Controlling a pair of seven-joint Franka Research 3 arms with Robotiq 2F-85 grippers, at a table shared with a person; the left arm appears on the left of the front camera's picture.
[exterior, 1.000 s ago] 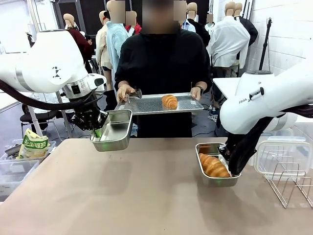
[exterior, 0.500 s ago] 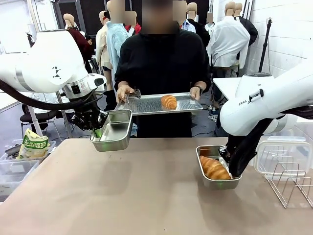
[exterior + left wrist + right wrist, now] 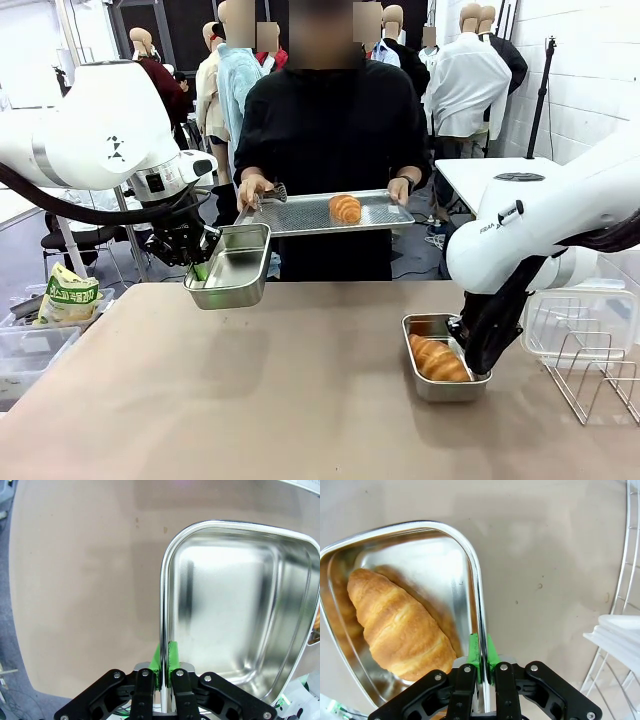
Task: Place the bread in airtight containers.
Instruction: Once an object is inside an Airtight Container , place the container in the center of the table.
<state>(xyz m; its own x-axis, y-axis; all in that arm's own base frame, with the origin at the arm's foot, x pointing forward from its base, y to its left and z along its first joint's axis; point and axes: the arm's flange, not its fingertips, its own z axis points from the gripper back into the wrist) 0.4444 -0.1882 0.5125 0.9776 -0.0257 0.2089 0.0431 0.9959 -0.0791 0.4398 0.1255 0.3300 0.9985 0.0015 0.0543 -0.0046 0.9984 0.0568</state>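
My left gripper [image 3: 199,262] [image 3: 163,669] is shut on the rim of an empty steel container [image 3: 232,266] [image 3: 240,610], holding it in the air above the table's far left. At the right of the table, my right gripper [image 3: 468,360] [image 3: 482,662] is shut on the rim of a second container [image 3: 432,326] [image 3: 445,575]. It holds a golden-brown croissant [image 3: 437,358] [image 3: 400,625] and sits low at the table. A person at the far side holds a flat metal tray [image 3: 300,213] with another croissant [image 3: 346,208] on it.
A wire rack [image 3: 595,375] [image 3: 620,580] and a clear plastic lid [image 3: 575,320] [image 3: 615,635] stand at the right edge. Clear bins and a yellow bag [image 3: 66,297] sit off the table's left side. The tan table [image 3: 280,400] lies bare in the middle.
My right gripper has moved the container with the croissant a little down and toward the near edge. The left arm and its container have stayed still.
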